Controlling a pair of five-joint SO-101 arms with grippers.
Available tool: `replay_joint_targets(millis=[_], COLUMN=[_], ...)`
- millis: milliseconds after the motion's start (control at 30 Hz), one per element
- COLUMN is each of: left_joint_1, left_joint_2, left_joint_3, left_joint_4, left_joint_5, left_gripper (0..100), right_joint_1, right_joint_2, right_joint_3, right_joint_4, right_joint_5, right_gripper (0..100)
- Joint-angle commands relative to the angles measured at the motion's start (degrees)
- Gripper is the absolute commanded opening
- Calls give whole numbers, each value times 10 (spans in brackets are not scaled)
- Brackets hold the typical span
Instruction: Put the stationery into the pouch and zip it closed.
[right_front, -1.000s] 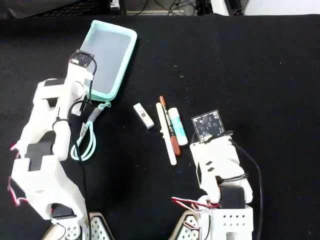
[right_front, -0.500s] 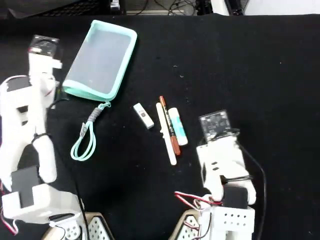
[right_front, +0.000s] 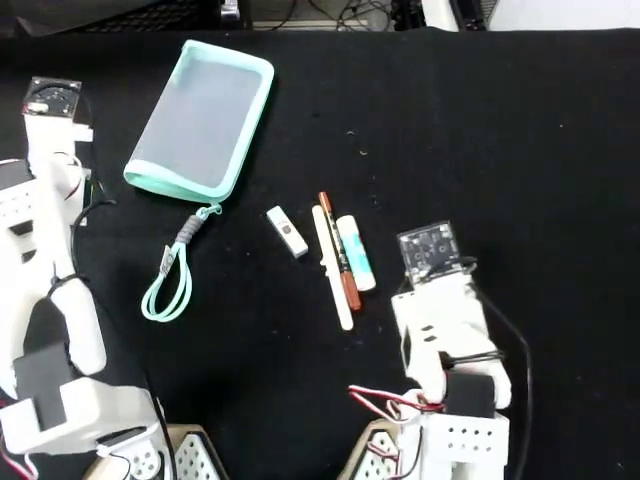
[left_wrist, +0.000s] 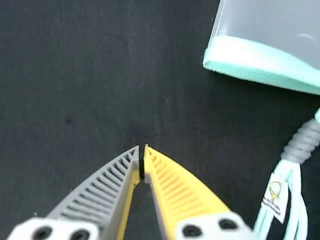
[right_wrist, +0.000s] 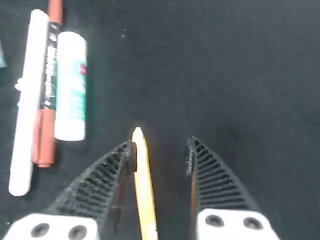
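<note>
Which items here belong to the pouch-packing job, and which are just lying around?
Job: pouch, strap, white pen, brown marker, yellow pencil, glue stick, small white block.
Lying about: cables beyond the table's far edge.

Print on glue stick (right_wrist: 70, 85), strap tag (left_wrist: 273, 196): unreadable.

A black table (right_front: 520, 150) carried a translucent, mint-edged pouch (right_front: 200, 120) lying flat toward ten o'clock. Its wrist strap (right_front: 168, 285) trailed from the pouch's near corner toward six o'clock and ended in a mint loop. Near the middle lay a small white block (right_front: 287, 231). At its three o'clock side, a white pen (right_front: 332, 268), a brown marker (right_front: 338, 250) and a white-and-teal glue stick (right_front: 355, 253) lay touching side by side, each running roughly from twelve to six o'clock.
</note>
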Motion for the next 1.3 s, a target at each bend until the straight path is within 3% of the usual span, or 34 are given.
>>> replay_joint_targets(millis=[0,167,467,700,1267], left_joint_1=[-22,-72,-139,-186,-204], left_joint_2=[-40,-67,-90,-123,-221], left_joint_3=[-5,-4,36,71,108], left_joint_4=[9,8,9,9,4], left_joint_5=[8,28,29,27,26], left_gripper=[30,30,65,65,68], right_joint_1=[-49,-140,-354,-405,-477], right_joint_2=[0,95,570,868,1244], right_joint_3=[-67,-155,-403,-552,-993], right_joint_4=[-12,-41,-212,-360,-176], right_joint_5=[-7,-52,-243,-387,-574], right_gripper=[149,149,149,149,149])
